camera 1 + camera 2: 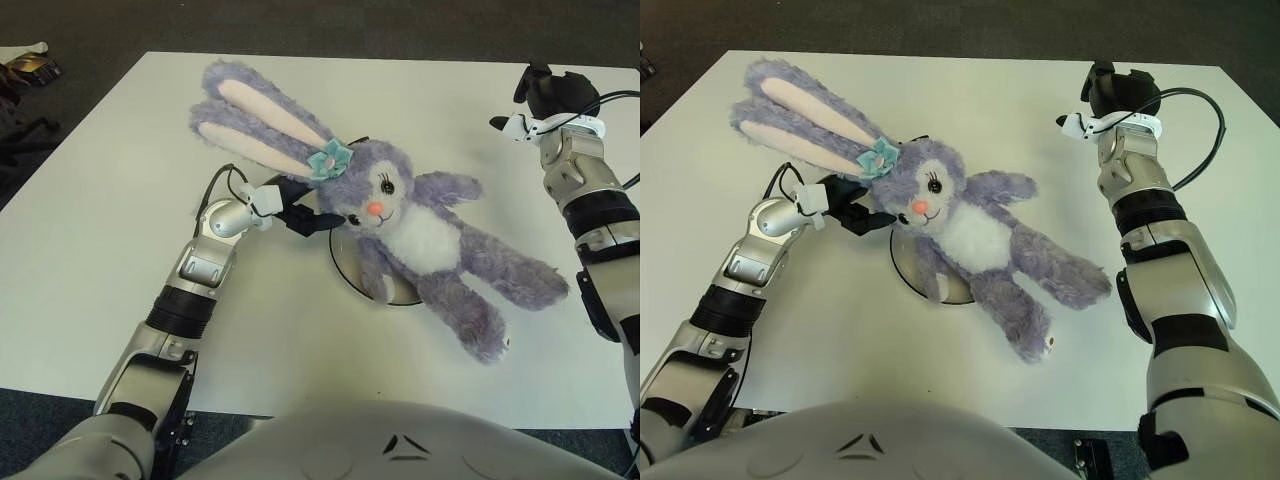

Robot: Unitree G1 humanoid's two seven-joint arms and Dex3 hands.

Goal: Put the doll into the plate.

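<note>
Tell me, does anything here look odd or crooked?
The doll sprawls diagonally over the plate, far bigger than it, ears and legs spilling onto the table. The left hand is at its head; the right hand shows far right.

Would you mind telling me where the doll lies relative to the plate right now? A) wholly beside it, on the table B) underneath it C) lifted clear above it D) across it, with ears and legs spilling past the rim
D: the doll lies across the plate, its body covering most of it while ears and legs reach out over the table; the left hand is at its head.
</note>
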